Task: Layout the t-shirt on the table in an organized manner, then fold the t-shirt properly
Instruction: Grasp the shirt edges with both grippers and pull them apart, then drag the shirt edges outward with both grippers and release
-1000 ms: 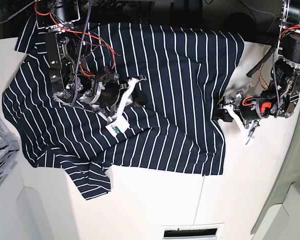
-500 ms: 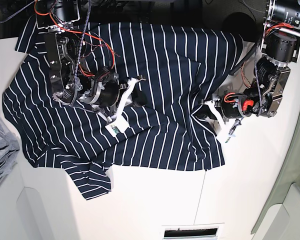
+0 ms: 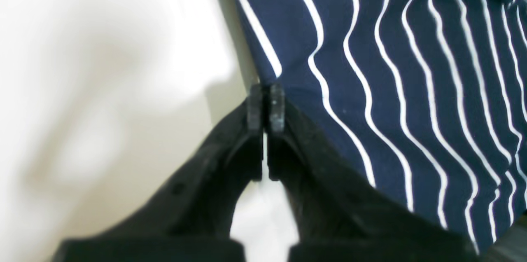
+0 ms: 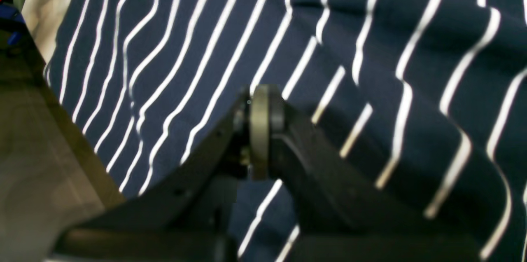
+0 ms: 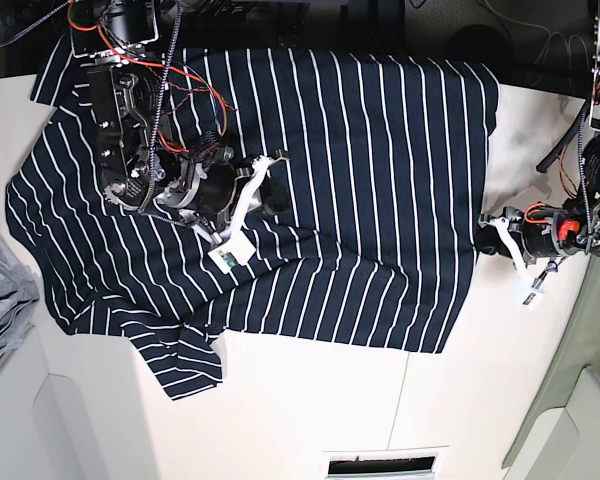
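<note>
Pulled outward since the earlier frame, the t-shirt [image 5: 280, 190] now lies wider across the table [image 5: 310, 400]: its right-hand edge, bunched up and drawn inward half a second ago, has gone out to the right and lost most of its creases. My left gripper [image 5: 488, 222] has travelled right with that edge. In the left wrist view its jaws are pressed together right at the hem, seemingly pinching just the rim of the cloth, though I cannot see the fabric between them for certain.

My right gripper [image 5: 272, 198] sits on the middle of the shirt, jaws closed, and looks to be pinning or holding a bit of cloth; the right wrist view is too blurred to tell which.

By my reckoning I am only partway through the laying-out. The body is mostly flat, but the far edge hangs past the table, a sleeve [image 5: 185, 365] on the near left side lies crumpled and folded over, and wrinkles remain around my right gripper. No folding has begun. A grey cloth [image 5: 0, 300] lies off to the left, untouched.
</note>
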Controlling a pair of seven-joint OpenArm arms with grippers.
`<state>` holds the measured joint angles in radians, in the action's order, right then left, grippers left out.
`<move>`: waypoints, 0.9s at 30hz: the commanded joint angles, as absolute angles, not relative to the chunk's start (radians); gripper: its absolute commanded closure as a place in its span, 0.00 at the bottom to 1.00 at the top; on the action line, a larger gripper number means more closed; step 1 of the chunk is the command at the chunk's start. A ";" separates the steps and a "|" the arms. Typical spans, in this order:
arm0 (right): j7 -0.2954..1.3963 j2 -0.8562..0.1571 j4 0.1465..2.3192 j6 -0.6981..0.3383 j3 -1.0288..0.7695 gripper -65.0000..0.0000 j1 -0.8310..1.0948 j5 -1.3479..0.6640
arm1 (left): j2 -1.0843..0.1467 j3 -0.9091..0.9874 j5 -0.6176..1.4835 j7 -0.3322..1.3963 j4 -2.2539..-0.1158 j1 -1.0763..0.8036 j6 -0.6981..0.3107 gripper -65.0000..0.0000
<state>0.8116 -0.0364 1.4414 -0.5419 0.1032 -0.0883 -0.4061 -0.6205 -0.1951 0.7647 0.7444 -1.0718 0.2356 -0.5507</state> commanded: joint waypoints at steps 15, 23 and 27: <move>0.758 -0.036 1.456 -0.448 -0.109 0.66 -0.126 -0.301 | -0.703 -0.186 0.711 0.693 -1.090 0.297 -0.550 0.72; 0.855 -0.108 1.456 -0.458 -0.364 1.00 -0.096 -0.431 | -0.765 -0.186 0.899 0.741 -1.198 0.294 -0.621 1.00; 0.872 -0.155 1.456 -0.479 -0.392 1.00 -0.049 -0.505 | -0.764 -0.186 1.019 0.781 -1.293 0.232 -0.698 1.00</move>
